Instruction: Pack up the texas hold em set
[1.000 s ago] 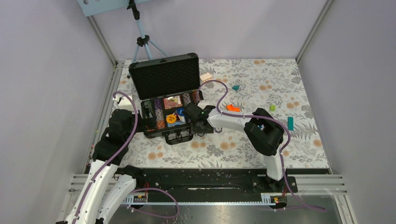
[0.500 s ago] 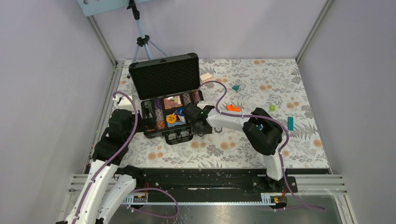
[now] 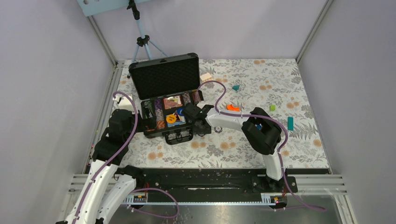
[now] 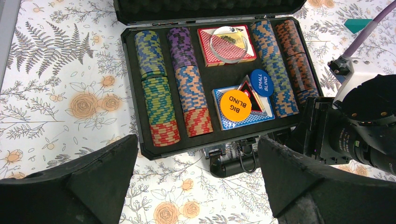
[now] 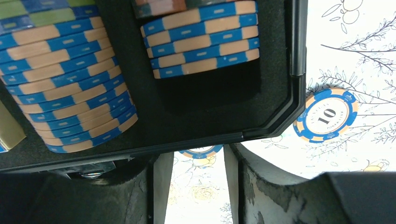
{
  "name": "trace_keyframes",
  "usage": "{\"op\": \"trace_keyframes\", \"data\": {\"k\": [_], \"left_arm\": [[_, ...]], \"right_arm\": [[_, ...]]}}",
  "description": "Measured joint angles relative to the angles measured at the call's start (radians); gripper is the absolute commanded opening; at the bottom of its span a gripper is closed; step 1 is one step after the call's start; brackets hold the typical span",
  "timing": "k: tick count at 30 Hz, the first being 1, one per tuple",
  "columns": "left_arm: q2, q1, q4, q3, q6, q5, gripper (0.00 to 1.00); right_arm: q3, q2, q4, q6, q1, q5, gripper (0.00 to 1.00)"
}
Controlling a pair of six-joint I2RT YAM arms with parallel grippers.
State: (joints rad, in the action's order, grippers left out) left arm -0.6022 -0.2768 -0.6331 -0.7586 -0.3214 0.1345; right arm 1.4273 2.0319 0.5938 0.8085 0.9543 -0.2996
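Briefcase: lying open toward the far-left corner of the tabletop, its lid standing up. The chip rows, card decks and blind discs are sitting in the foam.
Right gripper: nosing up against the briefcase's near-right corner. Its fingers are standing slightly apart, gripping nothing.
Loose chips: a blue "10" chip is lying on the tabletop just beside that corner. A second blue chip is peeking from under the case edge, straight ahead of the finger gap.
Left gripper: hovering unmoved by the case's left end, near the left edge of the tabletop, fingers spread wide and carrying nothing.
Meaning: the right arm is probably lined up with the half-hidden chip. With chips lying outside, packing is looking unfinished, and closing the lid is waiting.
Risk: the fingers are working close to the case wall, so nudging it seems likely.
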Motion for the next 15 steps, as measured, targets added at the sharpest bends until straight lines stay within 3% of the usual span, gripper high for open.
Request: {"op": "trace_keyframes", "data": {"k": [15], "left_arm": [[0.000, 0.000, 0.000, 0.000, 0.000, 0.000, 0.99]], "right_arm": [[-0.006, -0.007, -0.005, -0.028, 0.000, -0.019, 0.47]]}}
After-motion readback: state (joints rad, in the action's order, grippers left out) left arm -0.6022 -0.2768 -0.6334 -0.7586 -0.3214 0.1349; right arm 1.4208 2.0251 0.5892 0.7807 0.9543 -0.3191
